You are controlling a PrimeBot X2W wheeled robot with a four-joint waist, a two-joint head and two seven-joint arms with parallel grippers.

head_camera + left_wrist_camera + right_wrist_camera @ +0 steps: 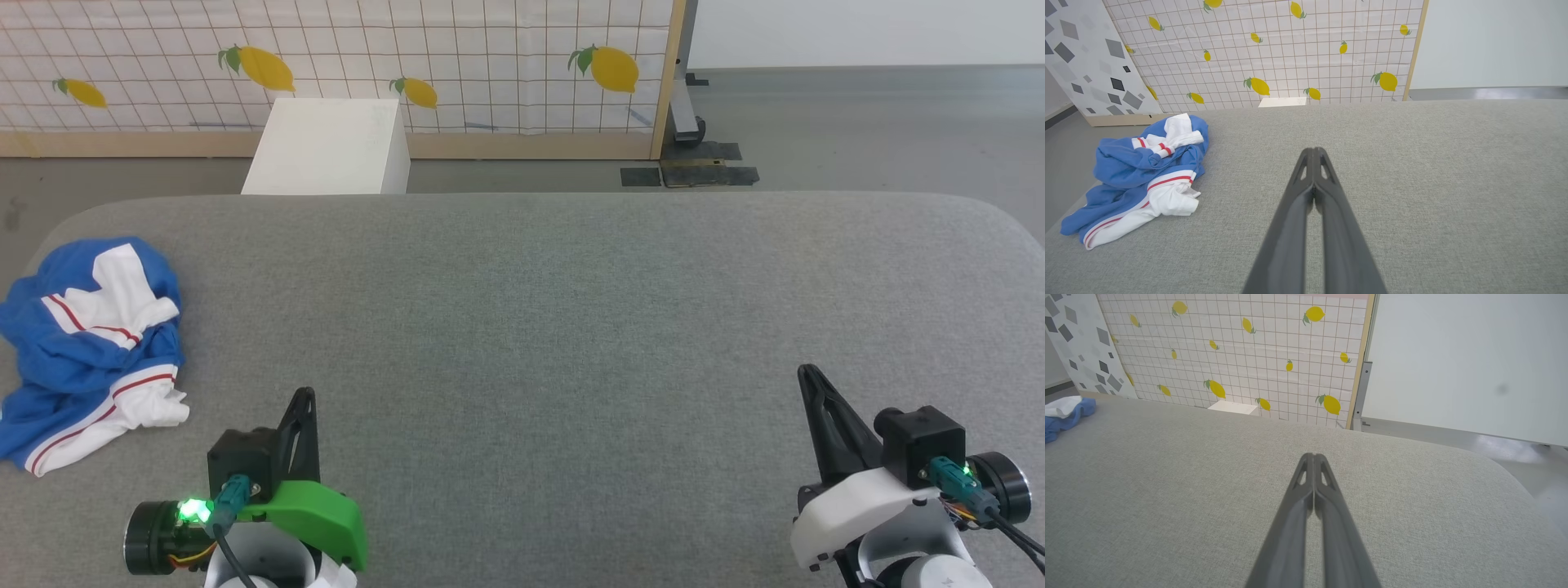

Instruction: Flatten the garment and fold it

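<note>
While both sets of jaws are pressed shut on nothing, the left jaws and the right jaws hovering low over the tabletop (531, 327) near its front edge, no work on the cloth has begun. The right jaws sit at 3 o'clock of the left, well apart.

From the left jaws the shirt (90, 355) lies at about 9 to 10 o'clock, a crumpled heap of blue with white, red-striped parts turned up, right by the tabletop's left edge; the left wrist view shows it at 8 to 9 o'clock of the fingertips. From the right jaws it is far off at 9 o'clock.

I judge the first step to be a pick-and-drag. I would open the left jaws before closing in, approach from the 3 o'clock side, and pinch one loose white edge, not the bundled middle. Then pull toward the centre, where both arms can reach to spread it. Pushing outward could tip it off the edge.

Beyond the far edge, at 12 o'clock, stand a white box (331, 147) and a lemon-print screen (457, 57).
</note>
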